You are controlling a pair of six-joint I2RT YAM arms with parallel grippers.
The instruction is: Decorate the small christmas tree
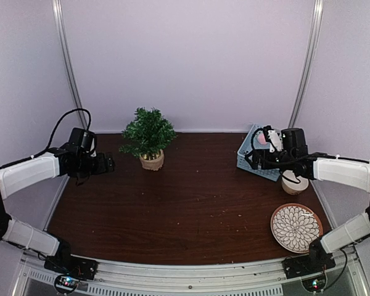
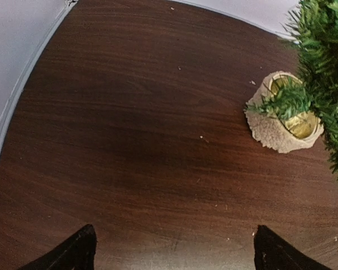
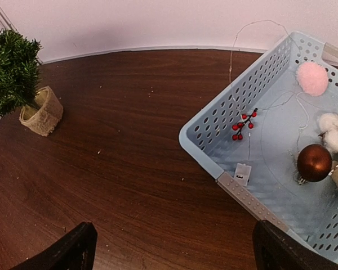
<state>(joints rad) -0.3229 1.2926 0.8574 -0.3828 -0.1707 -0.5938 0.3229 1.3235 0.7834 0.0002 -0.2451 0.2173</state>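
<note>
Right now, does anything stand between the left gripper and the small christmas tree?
Nothing visible does. The left gripper, jaws open, is just left of the small christmas tree, and only bare brown table lies between them. The blue basket and patterned plate sit far off on the right side.

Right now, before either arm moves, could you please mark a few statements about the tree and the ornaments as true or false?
1. The small christmas tree stands near the far edge of the table, left of centre. True.
2. A bauble hangs on the tree. False: the brown bauble lies in the blue basket, and the branches are bare.
3. The left gripper and the right gripper are both open and hold nothing. True.
4. An ornament lies on the patterned plate. False: nothing lies on it. The pink pom-pom lies in the basket.
</note>
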